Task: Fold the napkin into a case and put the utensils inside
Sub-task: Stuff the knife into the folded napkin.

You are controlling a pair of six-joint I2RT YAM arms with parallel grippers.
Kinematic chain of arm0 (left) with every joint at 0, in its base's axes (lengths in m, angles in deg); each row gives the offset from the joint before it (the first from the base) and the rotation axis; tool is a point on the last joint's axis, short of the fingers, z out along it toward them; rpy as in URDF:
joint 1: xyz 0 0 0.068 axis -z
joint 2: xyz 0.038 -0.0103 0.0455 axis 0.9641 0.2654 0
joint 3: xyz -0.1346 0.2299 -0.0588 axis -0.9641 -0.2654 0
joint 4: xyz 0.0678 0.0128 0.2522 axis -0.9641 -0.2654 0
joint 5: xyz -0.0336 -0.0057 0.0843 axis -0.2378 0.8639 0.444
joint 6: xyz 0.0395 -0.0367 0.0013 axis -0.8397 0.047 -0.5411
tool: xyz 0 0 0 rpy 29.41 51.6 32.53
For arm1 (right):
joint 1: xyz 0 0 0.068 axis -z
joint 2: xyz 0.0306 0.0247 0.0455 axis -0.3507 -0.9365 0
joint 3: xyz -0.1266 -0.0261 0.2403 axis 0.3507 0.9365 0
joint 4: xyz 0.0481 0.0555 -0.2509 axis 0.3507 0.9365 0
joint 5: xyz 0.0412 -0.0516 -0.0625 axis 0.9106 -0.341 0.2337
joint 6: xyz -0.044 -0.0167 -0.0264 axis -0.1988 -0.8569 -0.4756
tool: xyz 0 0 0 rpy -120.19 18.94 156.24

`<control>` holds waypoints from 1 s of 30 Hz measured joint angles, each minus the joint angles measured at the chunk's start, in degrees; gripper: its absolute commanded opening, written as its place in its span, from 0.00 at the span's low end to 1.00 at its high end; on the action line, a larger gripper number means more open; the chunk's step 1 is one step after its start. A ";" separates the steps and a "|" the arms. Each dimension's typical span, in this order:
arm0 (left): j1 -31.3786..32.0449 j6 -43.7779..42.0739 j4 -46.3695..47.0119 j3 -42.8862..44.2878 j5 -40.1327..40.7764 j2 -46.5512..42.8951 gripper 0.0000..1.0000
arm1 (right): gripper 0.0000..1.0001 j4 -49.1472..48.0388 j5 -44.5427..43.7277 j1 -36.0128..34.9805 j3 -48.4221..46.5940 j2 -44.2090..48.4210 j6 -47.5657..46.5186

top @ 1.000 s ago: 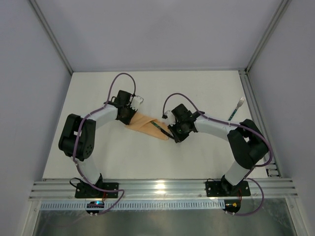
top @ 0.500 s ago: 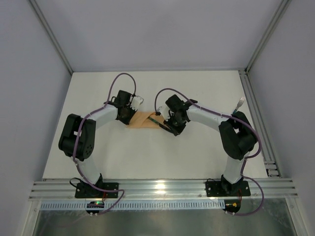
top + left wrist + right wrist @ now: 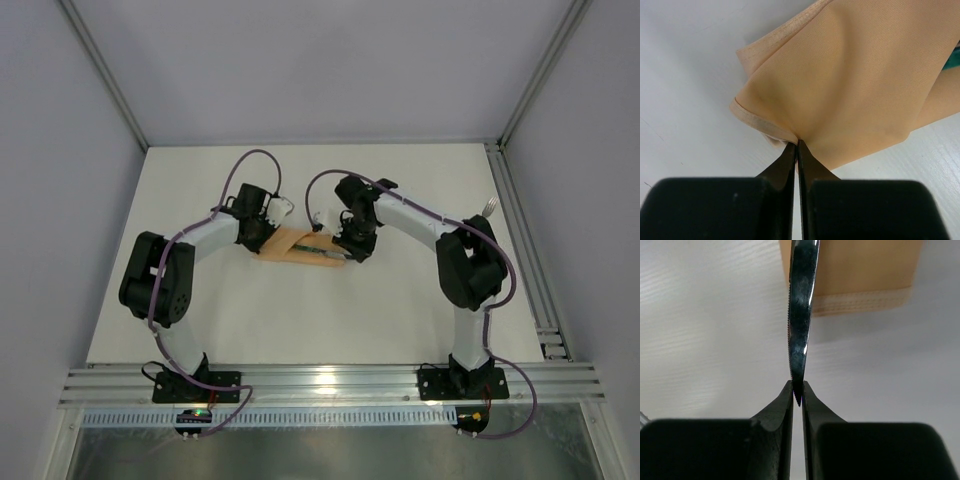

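Observation:
The peach-orange napkin (image 3: 290,243) lies folded as a flat case (image 3: 860,85) between the two grippers. My left gripper (image 3: 798,145) is shut on the cloth's hemmed corner, at the case's left end (image 3: 266,240). My right gripper (image 3: 799,390) is shut on the tip of the knife's serrated blade (image 3: 801,315). The blade runs away from the jaws to the case's stitched edge (image 3: 865,300). From above, the knife's teal handle (image 3: 320,254) lies along the cloth, with the right gripper (image 3: 346,250) at its right end. A sliver of teal (image 3: 955,56) shows at the cloth's fold. The fork (image 3: 489,207) lies far right.
A metal rail (image 3: 520,230) runs along the table's right edge, close to the fork. The right arm's elbow (image 3: 470,265) stands between the fork and the napkin. Grey walls (image 3: 60,200) close in the left, right and back sides.
The right gripper has carried the knife back, and the handle still lies over the cloth. The left gripper has closed on the napkin's corner. The cloth looks about as long as before.

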 measured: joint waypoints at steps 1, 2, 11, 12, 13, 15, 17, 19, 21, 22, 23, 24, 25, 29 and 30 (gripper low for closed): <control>0.00 -0.44 0.00 0.00 -0.09 -0.02 0.01 | 0.06 0.57 -0.11 0.11 -2.43 -1.40 -0.52; 0.00 -0.52 0.00 0.00 -0.09 -0.02 0.01 | 0.06 0.74 -0.20 0.17 -4.52 -2.78 -0.96; 0.00 -0.94 0.02 0.00 -0.39 -0.31 0.02 | 0.05 3.54 -0.57 0.55 -16.13 -10.29 -1.14; 0.00 -0.94 0.02 0.00 -0.57 -0.31 0.02 | 0.05 3.52 -0.57 0.55 -16.59 -10.84 -0.57; 0.00 -0.92 0.02 0.00 -0.70 -0.31 0.02 | 0.05 3.45 -0.59 0.55 -16.72 -11.10 -0.15; 0.00 -0.92 0.02 0.00 -0.76 -0.31 0.02 | 0.04 3.32 -0.61 0.52 -16.81 -11.76 0.55; 0.00 -0.92 0.04 0.00 -0.94 -0.33 0.02 | 0.04 3.30 -0.33 0.44 -16.85 -12.41 1.25; 0.00 -0.92 0.04 0.00 -1.11 -0.33 0.02 | 0.04 3.21 0.37 0.37 -17.38 -13.16 1.66; 0.00 -0.90 0.09 0.00 -1.18 -0.33 0.02 | 0.04 2.73 1.07 0.26 -17.92 -13.70 2.03; 0.00 -0.87 0.15 0.00 -1.18 -0.33 0.03 | 0.04 2.43 1.29 0.22 -18.27 -13.86 2.36; 0.00 -0.83 0.20 0.00 -1.20 -0.33 0.03 | 0.04 2.10 1.62 0.15 -18.64 -14.05 2.73; 0.00 -0.72 0.22 0.00 -1.25 -0.33 0.03 | 0.04 1.99 2.03 0.15 -19.17 -14.23 3.06; 0.00 -0.68 0.26 0.00 -1.33 -0.33 0.03 | 0.04 1.90 2.27 0.15 -19.65 -14.43 3.26; 0.00 -0.66 0.39 0.00 -1.57 -0.33 0.03 | 0.05 0.92 3.26 0.15 -20.76 -15.06 4.48; 0.00 -0.66 0.39 0.00 -1.57 -0.33 0.03 | 0.05 0.76 3.41 0.15 -20.79 -15.26 4.66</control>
